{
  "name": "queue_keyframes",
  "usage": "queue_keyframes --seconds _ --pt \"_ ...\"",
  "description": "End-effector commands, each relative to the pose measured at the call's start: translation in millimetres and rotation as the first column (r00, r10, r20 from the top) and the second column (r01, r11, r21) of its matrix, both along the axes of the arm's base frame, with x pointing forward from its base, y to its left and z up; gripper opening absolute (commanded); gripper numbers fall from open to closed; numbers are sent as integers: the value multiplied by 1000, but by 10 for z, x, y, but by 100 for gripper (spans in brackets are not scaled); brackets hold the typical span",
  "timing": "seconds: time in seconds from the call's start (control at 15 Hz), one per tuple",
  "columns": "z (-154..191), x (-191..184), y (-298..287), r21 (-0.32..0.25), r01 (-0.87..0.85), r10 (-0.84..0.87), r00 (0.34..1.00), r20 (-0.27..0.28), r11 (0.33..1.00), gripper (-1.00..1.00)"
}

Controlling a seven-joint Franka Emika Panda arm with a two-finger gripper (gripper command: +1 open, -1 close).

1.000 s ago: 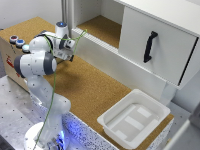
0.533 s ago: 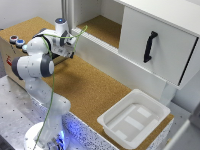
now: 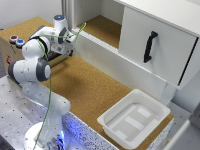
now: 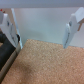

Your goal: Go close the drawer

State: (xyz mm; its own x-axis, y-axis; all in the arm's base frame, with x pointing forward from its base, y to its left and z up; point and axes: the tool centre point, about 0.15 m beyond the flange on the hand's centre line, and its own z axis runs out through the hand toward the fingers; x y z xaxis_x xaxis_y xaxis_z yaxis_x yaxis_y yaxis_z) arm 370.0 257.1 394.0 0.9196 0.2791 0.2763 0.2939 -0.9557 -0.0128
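At the exterior view's left, a light-wood box [image 3: 12, 50] topped with coloured round buttons [image 3: 16, 41] is seen on the cork-covered table [image 3: 95, 90]. Its small drawer [image 3: 50, 61] is largely hidden behind the white robot arm [image 3: 35, 65]; how far it is open cannot be told. The gripper [image 4: 42, 27] is held wide open beside the box, nothing between its white fingers [image 4: 73, 26]. Further right, a white plastic tray [image 3: 134, 120] is set below a white cabinet panel with a tall black handle [image 3: 149, 46].
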Motion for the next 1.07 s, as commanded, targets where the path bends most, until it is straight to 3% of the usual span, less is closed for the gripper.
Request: queue_keyframes --seconds 0.0,0.2,0.27,0.53,0.73,1.0 --pt "68 28 -4 -21 8 -9 999 -44 1000 100" --pt "68 28 -4 -21 8 -9 999 -44 1000 100" --pt "0 1 -2 0 0 0 1000 0 1000 100" --pt "572 333 484 28 -208 205 976 68 978 100" --pt "906 261 838 2 -402 402 915 40 916 100" --pt "1122 34 1235 -46 -660 660 751 -26 750 100"
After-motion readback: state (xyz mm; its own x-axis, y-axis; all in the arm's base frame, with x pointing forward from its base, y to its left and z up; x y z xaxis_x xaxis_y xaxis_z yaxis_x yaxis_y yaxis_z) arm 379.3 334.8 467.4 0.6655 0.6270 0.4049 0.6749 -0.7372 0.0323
